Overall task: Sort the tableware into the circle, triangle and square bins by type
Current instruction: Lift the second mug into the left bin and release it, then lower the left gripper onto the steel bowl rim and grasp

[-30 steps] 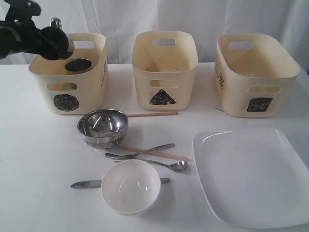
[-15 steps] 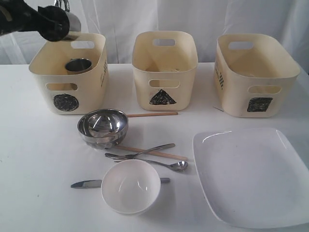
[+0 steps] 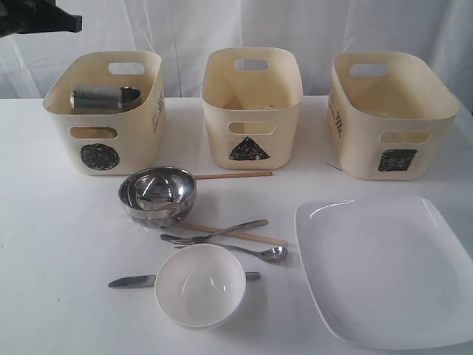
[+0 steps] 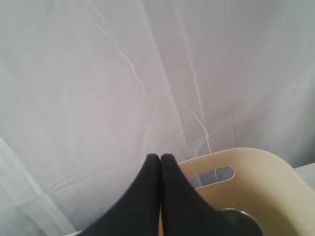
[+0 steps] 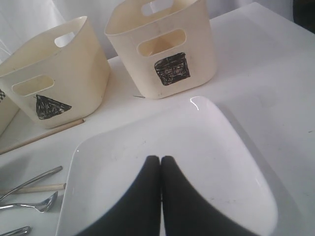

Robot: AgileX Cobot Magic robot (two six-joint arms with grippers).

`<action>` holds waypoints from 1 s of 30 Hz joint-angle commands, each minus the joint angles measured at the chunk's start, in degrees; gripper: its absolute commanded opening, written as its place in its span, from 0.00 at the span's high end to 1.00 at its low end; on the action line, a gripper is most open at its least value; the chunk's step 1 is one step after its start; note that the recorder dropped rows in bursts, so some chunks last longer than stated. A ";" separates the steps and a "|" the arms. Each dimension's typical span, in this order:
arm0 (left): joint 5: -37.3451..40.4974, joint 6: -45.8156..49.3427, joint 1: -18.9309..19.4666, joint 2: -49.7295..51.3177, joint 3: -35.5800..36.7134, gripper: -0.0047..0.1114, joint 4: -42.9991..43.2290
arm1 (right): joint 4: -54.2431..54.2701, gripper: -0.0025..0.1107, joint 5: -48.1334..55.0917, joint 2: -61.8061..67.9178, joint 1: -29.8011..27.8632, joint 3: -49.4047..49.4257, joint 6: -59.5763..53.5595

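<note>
White cloth table (image 3: pixel 52 296); steel mug (image 3: pixel 100 98), apparently sideways, in cream tub (image 3: pixel 122 140)

Matte black left hand (image 4: pixel 160 157), right hand (image 5: pixel 160 159): two smooth tapered fingers each, rounded tips. Black left arm (image 3: pixel 33 18).

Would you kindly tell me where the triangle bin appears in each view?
Exterior: the triangle bin is the middle one of the back row.
Left wrist: not in it.
Right wrist: the triangle bin stands beyond the white plate.
Shared landmark: the square bin beside it.
</note>
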 commanded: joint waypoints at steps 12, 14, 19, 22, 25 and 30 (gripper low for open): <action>17.48 -13.79 -0.27 -6.30 -0.32 0.96 0.22 | 0.00 0.98 -0.44 -0.32 -0.22 -0.02 0.20; 36.48 -14.58 -1.15 -9.62 -0.32 0.96 -0.01 | 0.00 0.98 -0.44 -0.32 -0.22 -0.02 0.20; 65.64 -1.82 -3.49 -12.77 1.45 0.96 -15.07 | 0.00 0.98 -0.44 -0.32 -0.22 -0.02 0.20; 67.23 16.20 -5.37 -12.77 5.52 0.96 -35.72 | 0.00 0.98 -0.44 -0.32 -0.22 -0.02 0.20; 60.05 27.81 -8.54 -12.66 11.23 0.96 -50.20 | 0.00 0.98 -0.44 -0.32 -0.22 -0.02 0.20; 48.71 27.97 -11.36 -11.29 14.95 0.96 -50.86 | 0.00 0.98 -0.44 -0.32 -0.22 -0.02 0.20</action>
